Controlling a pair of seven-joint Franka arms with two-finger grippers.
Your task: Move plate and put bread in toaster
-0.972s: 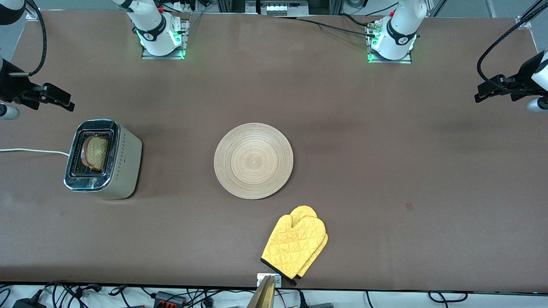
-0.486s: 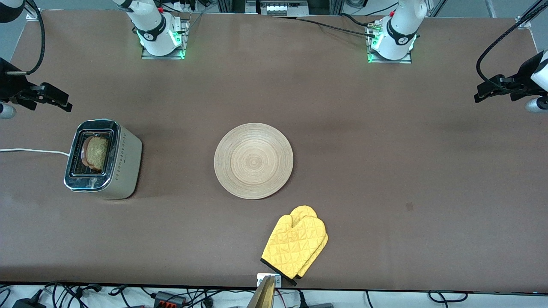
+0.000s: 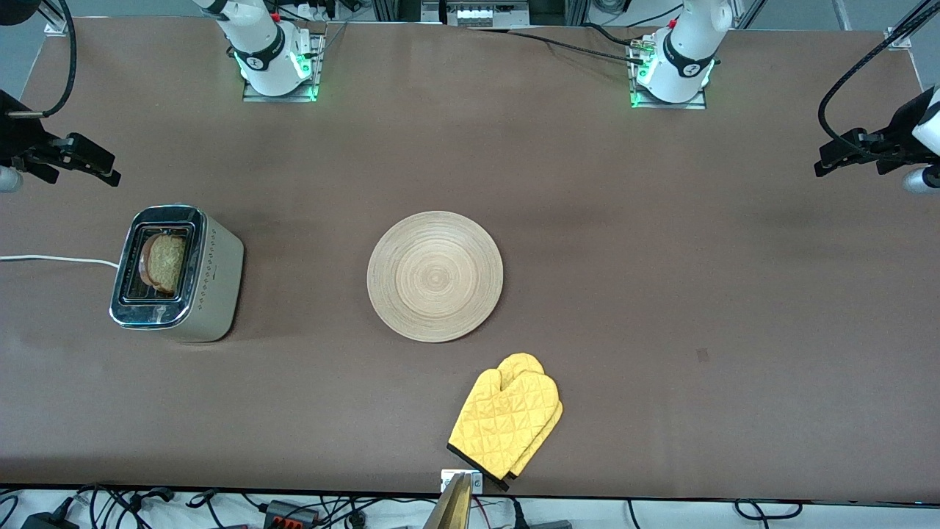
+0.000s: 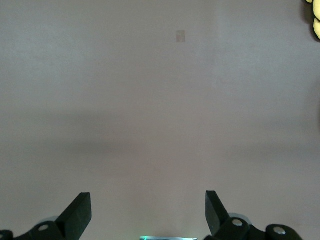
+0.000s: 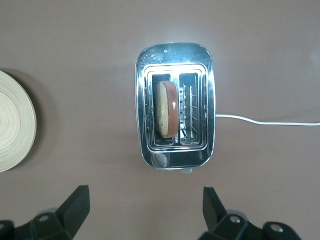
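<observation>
Barely moving, my right gripper (image 3: pixel 92 167) hangs over the toaster's end of the table, jaws wide and empty; my left gripper (image 3: pixel 837 156) waits open too. Bread (image 5: pixel 166 109) already stands in the toaster (image 3: pixel 176 273), lengthwise along its slot; plate (image 3: pixel 435 276) mid-table.

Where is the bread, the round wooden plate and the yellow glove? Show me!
bread (image 5: pixel 165 109): right wrist view, on the slice's top crust, standing in a toaster slot.
plate (image 3: pixel 435 276): front view, on the middle of its rings.
yellow oven glove (image 3: pixel 507 415): front view, on its quilted palm.
</observation>
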